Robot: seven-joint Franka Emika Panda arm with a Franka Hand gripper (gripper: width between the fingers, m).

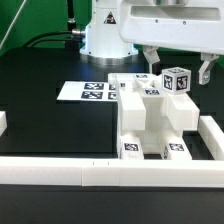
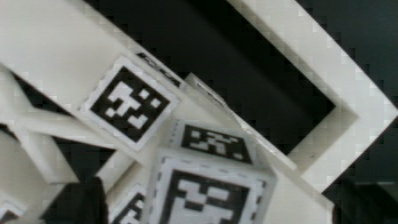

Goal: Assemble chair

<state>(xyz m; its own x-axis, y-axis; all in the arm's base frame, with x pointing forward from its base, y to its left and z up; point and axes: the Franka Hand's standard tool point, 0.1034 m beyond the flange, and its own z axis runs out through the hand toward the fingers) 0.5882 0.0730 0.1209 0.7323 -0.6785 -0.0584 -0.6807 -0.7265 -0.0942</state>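
The partly built chair (image 1: 150, 125) is a blocky white assembly with black-and-white tags, standing near the front rail towards the exterior view's right. A small tagged cube (image 1: 178, 79) sits at its upper right corner. My gripper (image 1: 178, 70) hangs over that cube, open, with one finger on each side and a gap showing between fingers and cube. In the wrist view the cube (image 2: 214, 180) fills the space between the dark fingertips (image 2: 68, 200), and my gripper (image 2: 217, 205) is open around it. A tagged slab (image 2: 134, 100) and a white frame piece (image 2: 338, 95) lie beyond.
The marker board (image 1: 90, 92) lies flat on the black table at the exterior view's left of the chair. White border rails run along the front (image 1: 60, 172) and the right side (image 1: 212, 135). The arm's white base (image 1: 100, 35) stands at the back.
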